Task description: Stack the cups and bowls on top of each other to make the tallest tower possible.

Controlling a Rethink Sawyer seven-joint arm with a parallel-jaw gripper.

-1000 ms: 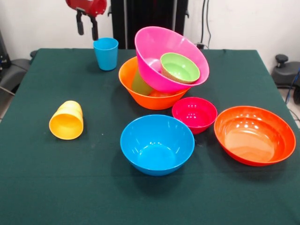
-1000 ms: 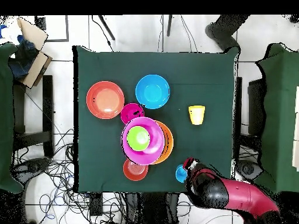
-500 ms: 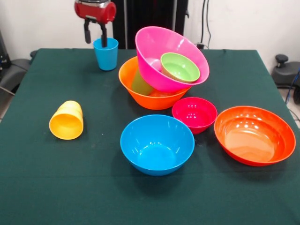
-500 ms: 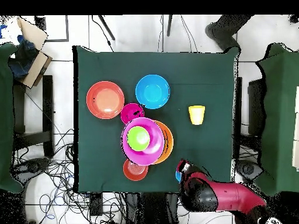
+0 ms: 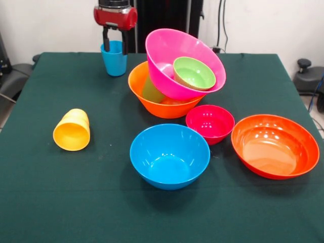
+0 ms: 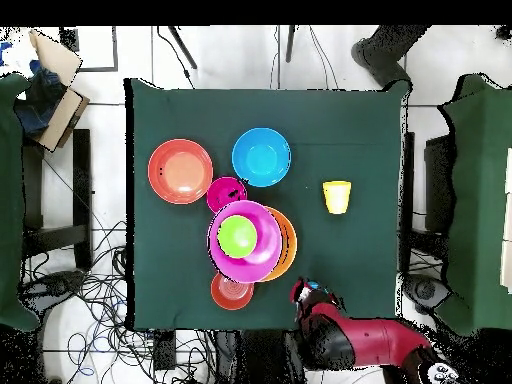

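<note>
The blue cup stands upright at the table's far left. My gripper hangs open right at its rim, fingers apart, gripping nothing. The overhead view shows the gripper covering that cup. The tower is the big pink bowl tilted inside the big orange bowl, with a small green bowl in the pink one and a green cup under it. A yellow cup lies on its side at the left.
A medium blue bowl, a small magenta bowl and a wide red-orange bowl sit upright near the front. A small orange-red bowl sits beside the tower, seen only from overhead. The green tablecloth covers the table.
My gripper has moved rightward in the front view and come down from beside the blue cup to its rim. The bowls and cups have not moved.
</note>
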